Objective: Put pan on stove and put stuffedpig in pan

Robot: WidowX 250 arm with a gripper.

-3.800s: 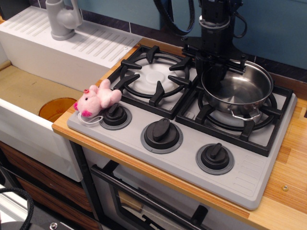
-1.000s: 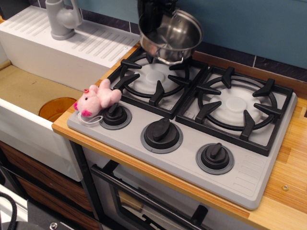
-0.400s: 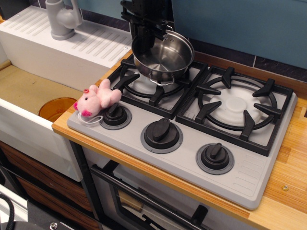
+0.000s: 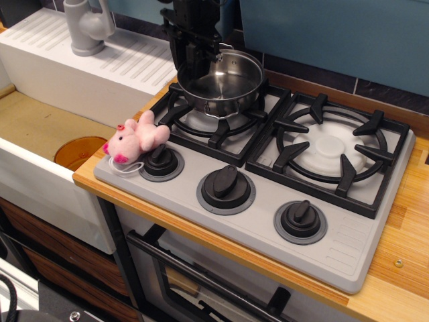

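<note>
The shiny steel pan [image 4: 221, 84] sits low over the back of the left burner [image 4: 214, 111] of the grey stove [image 4: 348, 248]. My black gripper [image 4: 196, 62] comes down from above and is shut on the pan's left rim. The pink stuffedpig [image 4: 136, 138] lies on the stove's front left corner, against the left knob [image 4: 161, 161], apart from the gripper. Its white string loop hangs toward the counter edge.
The right burner [image 4: 332, 151] is bare. Two more knobs [image 4: 226, 186] [image 4: 299, 220] line the stove's front. A white sink with a grey tap [image 4: 87, 27] is at left, with an orange plate [image 4: 79, 151] in the basin. Wooden counter [image 4: 405, 228] runs on the right.
The pan was carried from the right burner, lifted across to the left, and has come down onto the left burner. The pig has not moved.
</note>
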